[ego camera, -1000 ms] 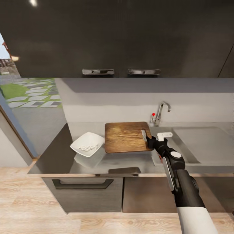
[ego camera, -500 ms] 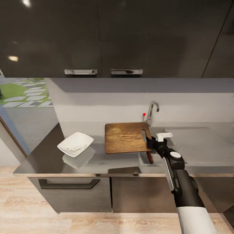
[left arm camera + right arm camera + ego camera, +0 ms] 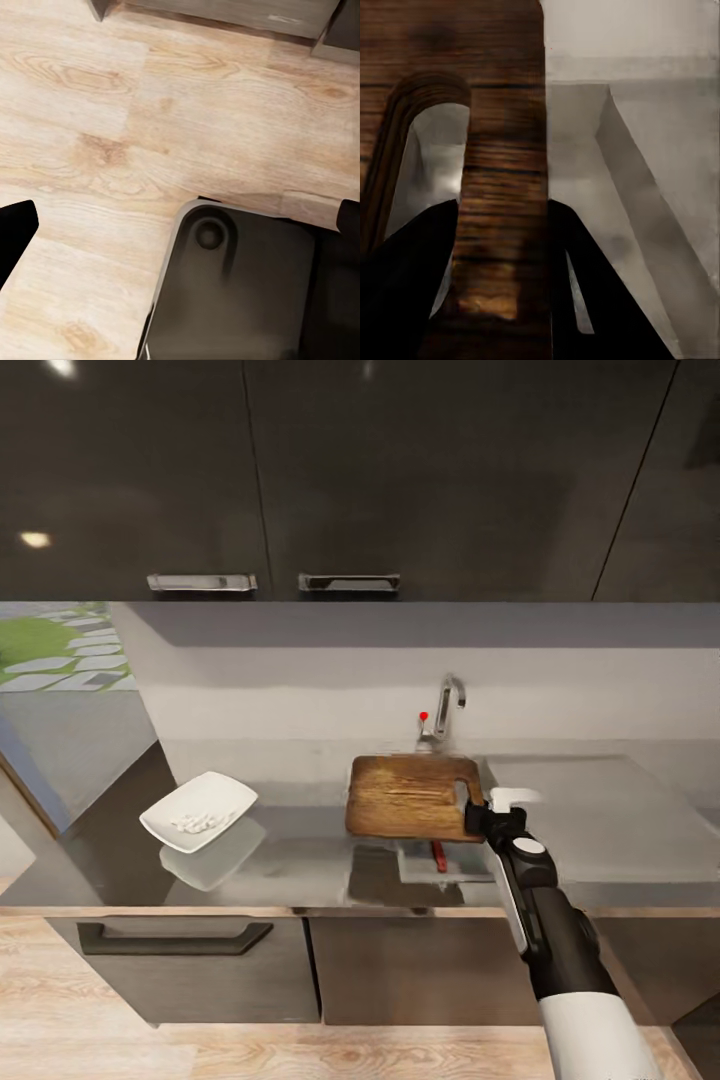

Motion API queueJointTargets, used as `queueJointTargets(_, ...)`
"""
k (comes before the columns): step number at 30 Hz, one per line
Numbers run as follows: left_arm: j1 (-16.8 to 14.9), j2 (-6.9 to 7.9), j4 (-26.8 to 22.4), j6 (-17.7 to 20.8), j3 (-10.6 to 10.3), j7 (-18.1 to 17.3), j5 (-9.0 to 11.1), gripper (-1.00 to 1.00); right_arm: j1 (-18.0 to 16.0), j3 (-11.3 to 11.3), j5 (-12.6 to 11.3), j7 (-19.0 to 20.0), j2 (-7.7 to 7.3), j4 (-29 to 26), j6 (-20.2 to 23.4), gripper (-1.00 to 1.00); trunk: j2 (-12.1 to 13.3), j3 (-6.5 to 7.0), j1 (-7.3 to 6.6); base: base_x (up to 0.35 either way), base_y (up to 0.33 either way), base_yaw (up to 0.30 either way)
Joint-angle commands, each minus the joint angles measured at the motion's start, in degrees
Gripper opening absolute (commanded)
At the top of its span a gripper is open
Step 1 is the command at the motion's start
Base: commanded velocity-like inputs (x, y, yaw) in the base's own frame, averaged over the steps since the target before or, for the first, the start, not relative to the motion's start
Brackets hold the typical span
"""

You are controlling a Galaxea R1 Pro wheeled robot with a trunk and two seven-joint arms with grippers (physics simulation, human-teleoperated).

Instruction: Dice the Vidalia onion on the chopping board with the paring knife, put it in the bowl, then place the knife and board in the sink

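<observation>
Hanging over the sink [image 3: 560, 800], the chopping board [image 3: 412, 797] is pinched at its handle-hole end by the right tool [image 3: 482, 818], whose two dark fingers [image 3: 585, 270] clamp the wooden strip beside the slot. Below the board, the reddish handle of the paring knife [image 3: 438, 855] lies in the basin. At the board's 12 o'clock the curved tap [image 3: 442, 710] with its red knob rises from the back edge. At 9 o'clock, well apart from the board, the white bowl [image 3: 198, 812] sits on the grey counter [image 3: 300, 860], pale diced pieces in it. The left tool [image 3: 180, 232] points down at the wooden floor [image 3: 112, 112] over the robot's dark base [image 3: 240, 300], its fingertips spread wide and holding nothing.
</observation>
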Motion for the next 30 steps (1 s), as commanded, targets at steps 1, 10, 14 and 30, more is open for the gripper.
queueJointTargets(1, 0.0, 0.13, -0.1, -0.1, -0.5, 0.5, 0.3, 1.00, 0.0, -0.1, -1.7, -6.0, 0.83, 1.2, 0.1, -1.00, -0.1, -0.09, 0.03, 0.005, -0.010, 0.000)
queueJointTargets(10, 0.0, 0.07, -0.1, -0.2, -0.5, 0.5, 0.3, 1.00, -0.1, 0.0, -16.6, -35.9, 3.45, 6.2, -8.3, -1.00, -0.1, -0.09, 0.03, 0.000, -0.001, 0.000)
queueJointTargets(14, 0.0, 0.06, -0.1, -0.2, -0.5, 0.5, 0.3, 1.00, -0.1, 0.0, -17.0, -42.7, 3.52, 6.3, -8.9, -1.00, -0.1, -0.09, 0.03, 0.000, 0.000, 0.000)
queueJointTargets(30, 0.0, 0.06, -0.2, -0.3, -0.5, 0.6, 0.3, 1.00, -0.9, 0.4, -25.6, -63.7, 5.53, 4.9, -8.6, -1.00, -0.1, -0.09, 0.03, 0.180, 0.000, 0.000)
